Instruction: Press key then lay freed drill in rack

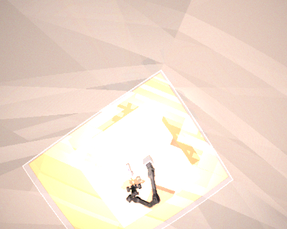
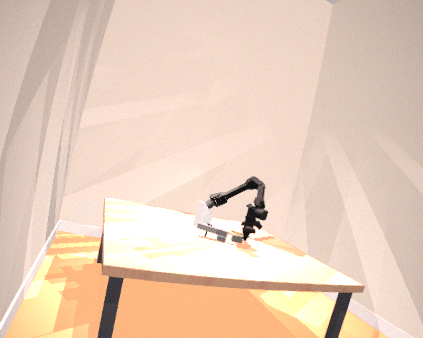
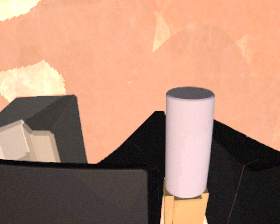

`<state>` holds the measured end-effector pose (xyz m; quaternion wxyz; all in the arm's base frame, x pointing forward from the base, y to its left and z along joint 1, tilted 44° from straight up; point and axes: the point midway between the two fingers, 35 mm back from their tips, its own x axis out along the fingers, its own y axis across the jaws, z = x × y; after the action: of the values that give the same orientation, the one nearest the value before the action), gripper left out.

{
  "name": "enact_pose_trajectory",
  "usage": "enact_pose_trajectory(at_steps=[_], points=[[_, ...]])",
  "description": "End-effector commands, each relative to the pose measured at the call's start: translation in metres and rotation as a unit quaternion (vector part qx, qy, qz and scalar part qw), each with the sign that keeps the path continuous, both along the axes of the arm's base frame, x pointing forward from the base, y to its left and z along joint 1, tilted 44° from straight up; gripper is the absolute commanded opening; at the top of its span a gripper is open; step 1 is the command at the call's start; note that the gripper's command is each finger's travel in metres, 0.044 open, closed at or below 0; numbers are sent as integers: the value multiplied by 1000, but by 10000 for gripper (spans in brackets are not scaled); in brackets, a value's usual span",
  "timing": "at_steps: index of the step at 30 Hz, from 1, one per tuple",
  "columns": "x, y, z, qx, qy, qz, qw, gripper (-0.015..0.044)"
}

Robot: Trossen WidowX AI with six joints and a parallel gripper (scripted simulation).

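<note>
My gripper [image 3: 175,120] [image 2: 212,201] [image 1: 148,162] is shut on the drill. In the wrist view the drill shows as a pale lilac cylinder [image 3: 189,137] with a tan part [image 3: 184,221] below it, standing between my two black fingers. In the exterior view the gripper hangs just above a low grey rack [image 2: 212,230] on the table [image 2: 151,260]. From above, I cannot make out the drill at the arm's tip. A dark block with a pale piece [image 3: 20,141] sits at the left of the wrist view; I cannot tell what it is.
The arm's base [image 2: 251,220] [image 1: 133,196] stands on the table behind the rack. The table's front edge [image 2: 226,282] and its legs [image 2: 108,305] show in the exterior view. Strong light patches wash out the table top.
</note>
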<state>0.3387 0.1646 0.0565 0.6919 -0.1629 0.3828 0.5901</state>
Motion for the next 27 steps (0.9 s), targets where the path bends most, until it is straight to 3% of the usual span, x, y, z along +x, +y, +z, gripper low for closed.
enact_pose_trajectory(at_steps=[1, 27], points=[[1, -2, 2, 2, -3, 0, 1000, 0], [1, -8, 6, 2, -3, 0, 1000, 0]])
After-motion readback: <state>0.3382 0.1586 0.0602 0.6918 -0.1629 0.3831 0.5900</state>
